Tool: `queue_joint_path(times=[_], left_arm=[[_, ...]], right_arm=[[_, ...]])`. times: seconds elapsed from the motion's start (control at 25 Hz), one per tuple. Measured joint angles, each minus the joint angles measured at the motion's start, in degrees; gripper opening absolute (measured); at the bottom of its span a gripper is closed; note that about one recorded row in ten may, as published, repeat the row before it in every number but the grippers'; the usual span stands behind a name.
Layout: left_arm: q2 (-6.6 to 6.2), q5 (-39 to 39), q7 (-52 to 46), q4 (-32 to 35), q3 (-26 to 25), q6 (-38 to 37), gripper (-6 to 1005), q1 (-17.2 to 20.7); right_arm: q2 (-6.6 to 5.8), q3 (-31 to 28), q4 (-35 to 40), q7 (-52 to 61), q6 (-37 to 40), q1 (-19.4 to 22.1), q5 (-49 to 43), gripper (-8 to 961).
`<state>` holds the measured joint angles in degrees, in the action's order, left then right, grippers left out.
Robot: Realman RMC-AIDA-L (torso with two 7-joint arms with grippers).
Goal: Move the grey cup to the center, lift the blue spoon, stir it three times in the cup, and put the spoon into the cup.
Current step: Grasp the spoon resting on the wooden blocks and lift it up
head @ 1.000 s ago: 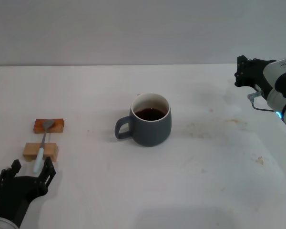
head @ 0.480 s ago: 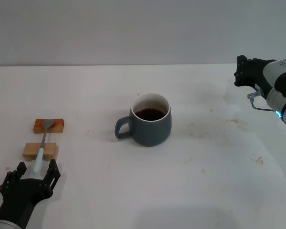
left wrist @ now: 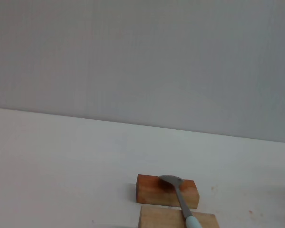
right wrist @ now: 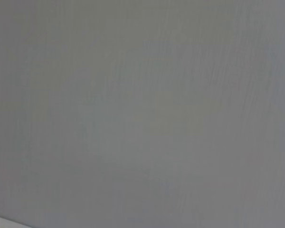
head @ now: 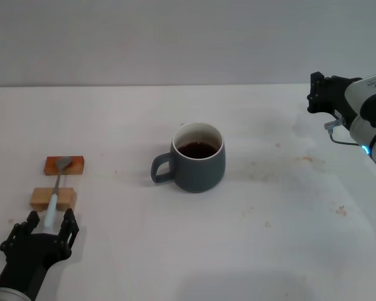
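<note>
My left gripper [head: 42,227], fingers spread, is hovering lower left below the blue spoon [head: 55,191], whose handle is pointing down-frame at it; my right gripper [head: 319,94] is sitting upper right, seemingly closed — I can't tell.

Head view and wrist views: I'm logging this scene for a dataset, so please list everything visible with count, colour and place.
Squat dark blue-grey ceramic mug: one, cream inside, dark liquid in it, table centre, handle toward the robot's left.
Slim teaspoon, metal bowl, pale blue handle: one, bridging both blocks, far left.
Reddish-brown wooden block: one, under the spoon's bowl.
Pale wooden block: one, under the handle.
White table: one, faintly stained at right.
Left gripper: black, jaws open, around the handle's end.
Right gripper: black, raised at far right.
</note>
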<state>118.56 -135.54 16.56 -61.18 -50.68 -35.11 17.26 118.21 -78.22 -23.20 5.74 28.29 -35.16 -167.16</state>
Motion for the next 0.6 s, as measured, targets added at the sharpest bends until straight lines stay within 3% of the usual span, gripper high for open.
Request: queue_joint_path(times=[0.36,0.6], left_arm=[[0.0,2.03,1.7,0.7,0.08,-0.25,593,-1.29],[-0.11,9.81,8.92,0.24,2.67,-1.93,536,-2.04]], right_arm=[[0.0,0.0,0.0,-0.03,0.01,-0.09,0.0,0],[0.0,0.08,-0.06,-0.03,0.01,-0.17,0.0,0]])
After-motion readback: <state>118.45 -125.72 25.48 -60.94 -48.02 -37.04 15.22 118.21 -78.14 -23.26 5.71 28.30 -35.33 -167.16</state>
